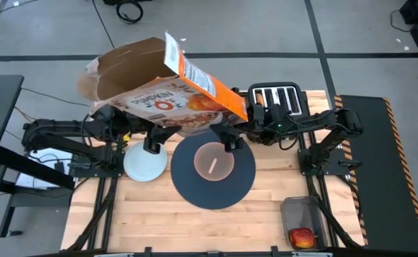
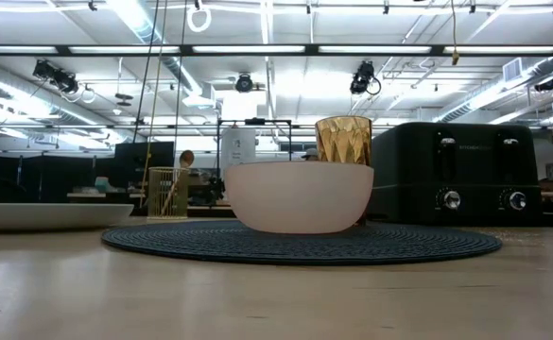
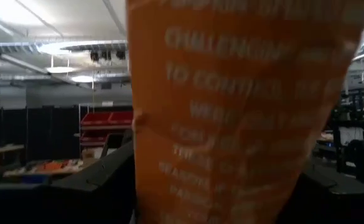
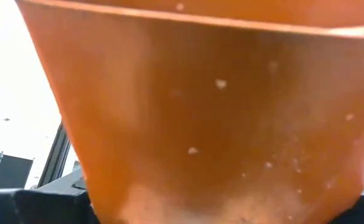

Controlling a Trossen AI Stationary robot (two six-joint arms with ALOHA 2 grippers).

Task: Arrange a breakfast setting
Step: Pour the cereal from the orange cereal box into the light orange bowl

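Observation:
The tall orange-and-brown cereal box (image 1: 173, 100) hangs tilted over the table's far side, its open top toward the far left. My left gripper (image 3: 213, 208) comes from the left and my right gripper (image 4: 219, 214) from the right, both shut on the box. Below, the pink bowl (image 1: 214, 160) sits on the round dark-blue mat (image 1: 194, 189); it also shows in the low view (image 2: 300, 196). The pale-blue plate (image 1: 141, 165) lies left of the mat. The amber tumbler (image 2: 343, 140) stands behind the bowl. The gold wire utensil holder stands farther left. My left gripper pinches the box between its two fingers (image 3: 94, 190), which stand on either side of the narrow orange printed panel (image 3: 231, 124). The box rises beyond the fingers, clear of the table. My right gripper has the box's orange end (image 4: 219, 124) between its fingers, coming level from the table's right. The box fills the view and hides the place of contact.
The black four-slot toaster (image 1: 276, 96) stands at the far right, close behind my right arm; it also shows in the low view (image 2: 465, 170). A clear container with the red apple (image 1: 301, 236) sits at the near right edge. Bare wood lies near the mat.

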